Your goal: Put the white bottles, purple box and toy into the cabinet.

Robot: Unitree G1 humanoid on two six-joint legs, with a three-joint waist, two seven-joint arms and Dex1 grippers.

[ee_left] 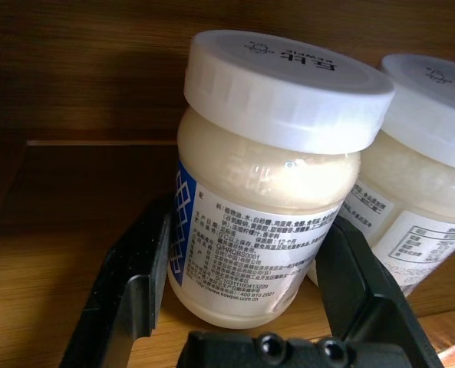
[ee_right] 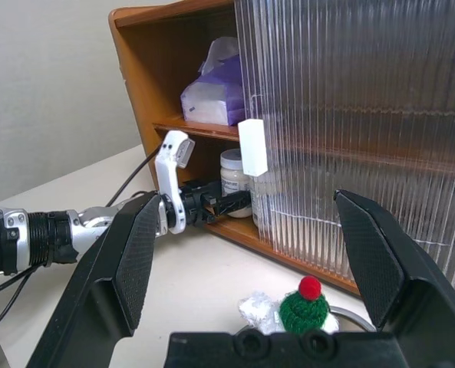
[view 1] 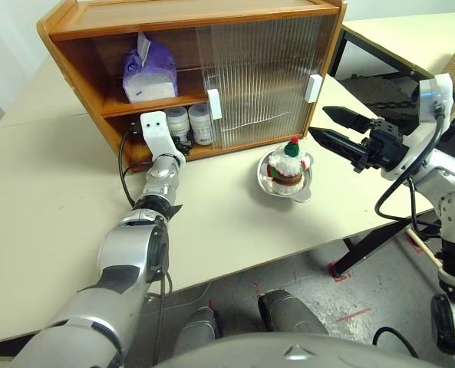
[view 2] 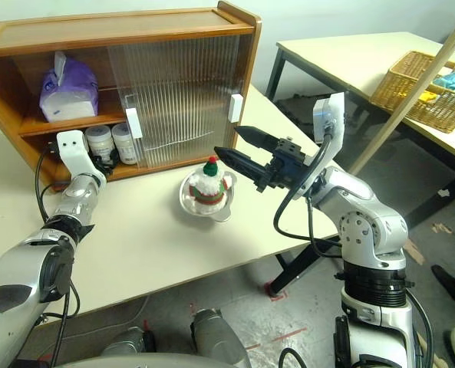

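Table (view 1: 51,207), cream top, carries it all. Cabinet (view 1: 173,19) stands on it near the far edge: brown wood, two ribbed sliding doors (view 1: 262,80) both pushed to the robot's right, so the left half is open.

Purple box (view 1: 149,70) sits on the inner shelf in the open half, white tissue poking out on top. Below it, on the cabinet floor, two white bottles side by side: the left bottle (ee_left: 269,184) and the right bottle (ee_left: 419,176), touching or nearly so; the right one is partly behind the edge of the door handle (view 1: 214,104).

Left gripper (ee_left: 246,284) is reached into the lower compartment, level, its fingers (ee_left: 135,276) either side of the left bottle. Jaws close against the jar's sides; whether they press it or stand just off it I cannot tell. The bottle stands upright on the cabinet floor.

Steel bowl (view 1: 267,178) is on the table in front of the closed doors, outside the cabinet. Toy (view 1: 287,162) sits in it, upright, red knob on top.

Right gripper (view 1: 331,128) hangs above the table just to the right of the bowl, fingers spread wide and holding nothing, pointing toward the cabinet, clear of the toy.
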